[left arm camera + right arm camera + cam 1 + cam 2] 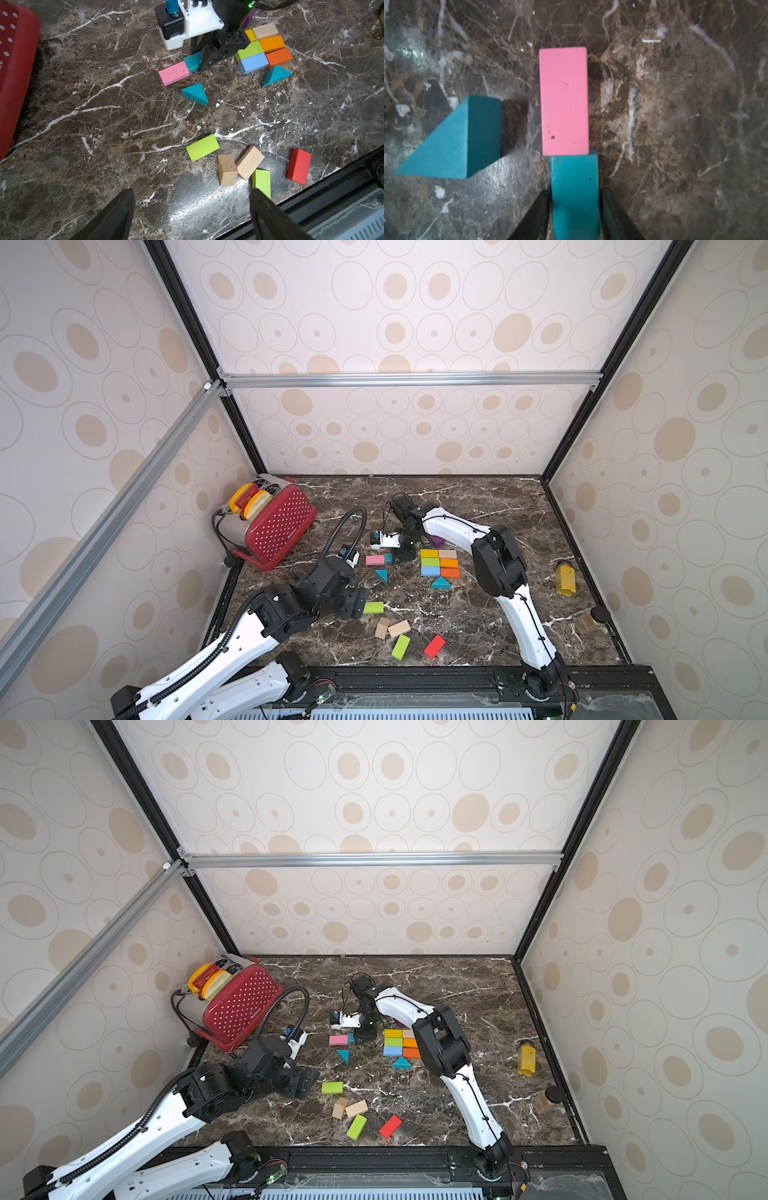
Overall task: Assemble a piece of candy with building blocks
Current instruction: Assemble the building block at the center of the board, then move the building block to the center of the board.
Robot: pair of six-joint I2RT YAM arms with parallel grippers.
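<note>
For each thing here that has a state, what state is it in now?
left gripper: jaws wide open, empty
right gripper: jaws astride the teal brick; grip unclear
teal brick: flat, end touching the pink brick
pink brick: lying flat
toaster: two slices in its slots

On my table (478, 497), dark brown marble veined with white, a red toaster (272, 526) dotted with white holes sits in the far left corner, lying tilted, with two yellow-edged toast slices (251, 499) poking out of its slots and a black cord at its base. Along the right edge I see a yellow spice jar (565, 580) lying on the marble, and nearer the front a brownish jar with a black lid (592, 619), standing upright by the frame.
</note>
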